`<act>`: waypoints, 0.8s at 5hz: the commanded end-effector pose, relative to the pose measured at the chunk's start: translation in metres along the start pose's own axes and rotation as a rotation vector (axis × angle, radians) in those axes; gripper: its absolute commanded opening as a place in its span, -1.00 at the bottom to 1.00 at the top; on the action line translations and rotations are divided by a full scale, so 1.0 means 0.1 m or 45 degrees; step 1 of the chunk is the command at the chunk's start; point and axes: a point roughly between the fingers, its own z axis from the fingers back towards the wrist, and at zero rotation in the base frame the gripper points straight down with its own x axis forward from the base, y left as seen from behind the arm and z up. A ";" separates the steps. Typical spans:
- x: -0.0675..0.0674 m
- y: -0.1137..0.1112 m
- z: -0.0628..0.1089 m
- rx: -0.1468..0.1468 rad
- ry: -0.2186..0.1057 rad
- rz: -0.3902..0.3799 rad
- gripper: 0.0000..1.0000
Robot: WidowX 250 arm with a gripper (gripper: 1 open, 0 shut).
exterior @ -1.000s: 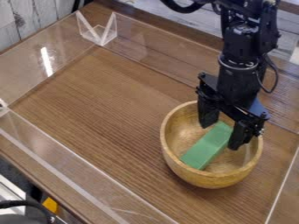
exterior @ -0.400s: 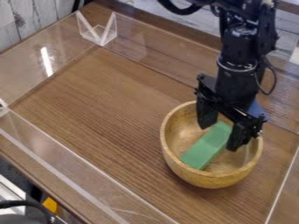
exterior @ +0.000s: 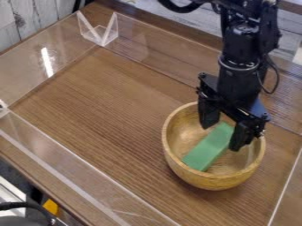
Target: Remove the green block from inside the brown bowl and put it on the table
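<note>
Wooden table (exterior: 106, 97), brown bowl (exterior: 189, 172), green block (exterior: 211, 146) between spread gripper (exterior: 230, 122) fingers, contact unclear.

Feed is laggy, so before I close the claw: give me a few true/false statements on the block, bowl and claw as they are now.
1. The block lies inside the bowl. True.
2. The claw is shut on the block. False: its jaws stand open, either side of the block's upper end.
3. The block is on the table. False: it is in the bowl.
4. The claw points down into the bowl. True.
5. The bowl is tipped on its side. False: it sits upright.
</note>
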 end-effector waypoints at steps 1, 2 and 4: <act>0.04 -0.02 0.19 0.008 -0.091 -0.011 1.00; 0.03 -0.02 0.20 0.005 -0.097 -0.009 1.00; 0.01 -0.01 0.14 -0.006 -0.077 -0.009 1.00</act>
